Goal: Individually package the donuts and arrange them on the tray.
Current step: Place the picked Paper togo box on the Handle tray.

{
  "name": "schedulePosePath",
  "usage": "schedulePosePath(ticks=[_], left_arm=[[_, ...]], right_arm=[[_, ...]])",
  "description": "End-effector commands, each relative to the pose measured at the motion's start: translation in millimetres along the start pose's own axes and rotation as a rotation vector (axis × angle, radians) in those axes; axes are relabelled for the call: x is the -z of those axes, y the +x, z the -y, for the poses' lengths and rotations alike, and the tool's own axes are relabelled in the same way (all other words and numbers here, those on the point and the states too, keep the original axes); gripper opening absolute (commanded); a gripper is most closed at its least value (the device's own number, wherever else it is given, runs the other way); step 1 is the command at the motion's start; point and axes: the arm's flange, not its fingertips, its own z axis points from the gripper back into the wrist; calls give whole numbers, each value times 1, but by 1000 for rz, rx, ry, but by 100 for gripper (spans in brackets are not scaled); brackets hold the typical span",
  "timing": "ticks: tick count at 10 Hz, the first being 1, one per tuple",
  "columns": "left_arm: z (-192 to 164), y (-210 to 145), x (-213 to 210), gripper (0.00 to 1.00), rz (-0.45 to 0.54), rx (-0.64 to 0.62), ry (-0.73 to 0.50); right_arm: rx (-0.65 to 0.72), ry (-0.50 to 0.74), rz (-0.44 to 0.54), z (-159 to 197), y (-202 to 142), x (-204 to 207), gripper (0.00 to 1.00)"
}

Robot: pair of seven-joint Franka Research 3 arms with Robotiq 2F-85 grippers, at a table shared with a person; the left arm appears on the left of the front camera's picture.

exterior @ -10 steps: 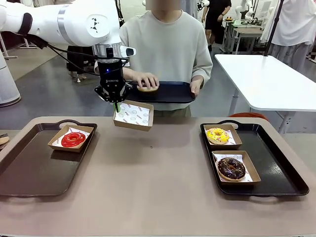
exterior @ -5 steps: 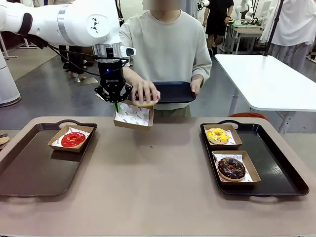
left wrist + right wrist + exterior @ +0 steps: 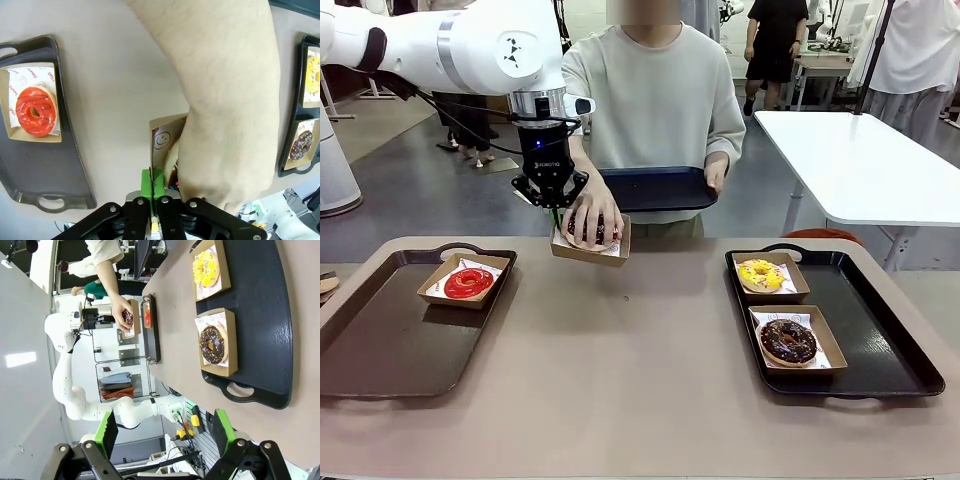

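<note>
A dark rectangular plastic tray (image 3: 380,340) is lying at the left end of the beige table (image 3: 630,400), and a brown cardboard box holding the glossy red ring donut (image 3: 468,282) is sitting in its far corner. Just right of it, the left gripper (image 3: 556,212) is hanging above the table's far edge, its green-padded fingers clamping the left wall of a small open cardboard box with printed paper lining (image 3: 590,240) and holding it in the air. The person's hand (image 3: 592,212) is pressing the dark purple donut with white sprinkles (image 3: 592,230) down into that held box; in the left wrist view the hand (image 3: 220,150) is covering most of the box (image 3: 162,145). The person's other hand (image 3: 717,172) is gripping a dark blue tray (image 3: 660,188) against their body. Farther right, a second dark tray (image 3: 880,340) is carrying two boxed donuts: the yellow sprinkled donut (image 3: 761,273) at the far side and the dark chocolate donut (image 3: 787,341) nearer the robot. The right gripper (image 3: 162,432) is hovering well apart from that tray, its green pads spread wide with nothing between them.
</note>
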Motion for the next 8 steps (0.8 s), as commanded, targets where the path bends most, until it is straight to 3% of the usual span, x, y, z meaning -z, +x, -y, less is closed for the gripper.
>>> schedulePosePath(ticks=[1, 8], left_arm=[[-2, -3, 0, 0, 8, -2, -2], [-2, -3, 0, 0, 8, -2, -2]], right_arm=[[3, 1, 1, 0, 1, -1, 100], [3, 1, 1, 0, 1, -1, 100]])
